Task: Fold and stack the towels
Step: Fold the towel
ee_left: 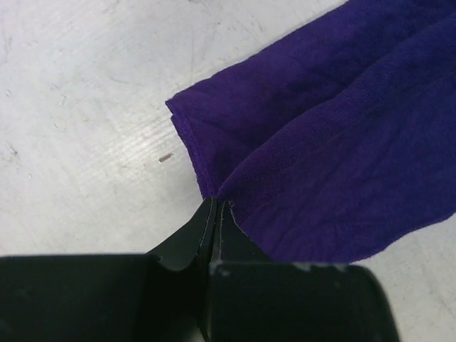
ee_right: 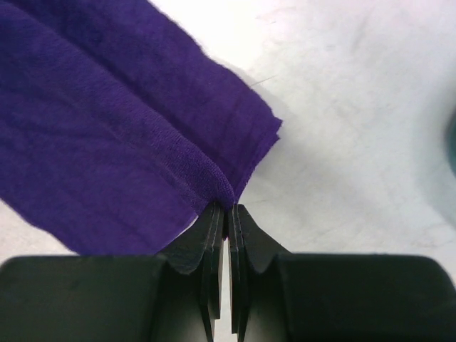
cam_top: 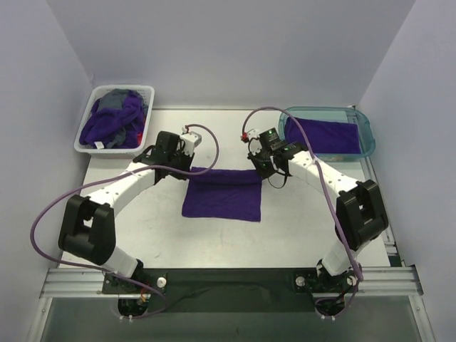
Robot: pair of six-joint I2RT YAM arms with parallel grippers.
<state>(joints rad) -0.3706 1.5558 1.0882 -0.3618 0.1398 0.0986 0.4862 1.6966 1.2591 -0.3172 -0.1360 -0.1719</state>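
A deep purple towel point(cam_top: 221, 194) lies in the middle of the table with its far edge lifted between my two grippers. My left gripper point(cam_top: 187, 167) is shut on the towel's far left corner point(ee_left: 214, 187); the cloth hangs away to the right of the fingertips point(ee_left: 206, 226). My right gripper point(cam_top: 262, 168) is shut on the far right corner point(ee_right: 226, 191), a fold of cloth pinched at the fingertips point(ee_right: 246, 224). Another purple towel point(cam_top: 324, 133) lies flat in the teal tray. More purple towels point(cam_top: 114, 122) are heaped in the white basket.
The white slotted basket point(cam_top: 90, 117) stands at the back left corner of the table. The translucent teal tray point(cam_top: 365, 130) sits at the back right, close behind my right arm. Grey walls close in the table on three sides.
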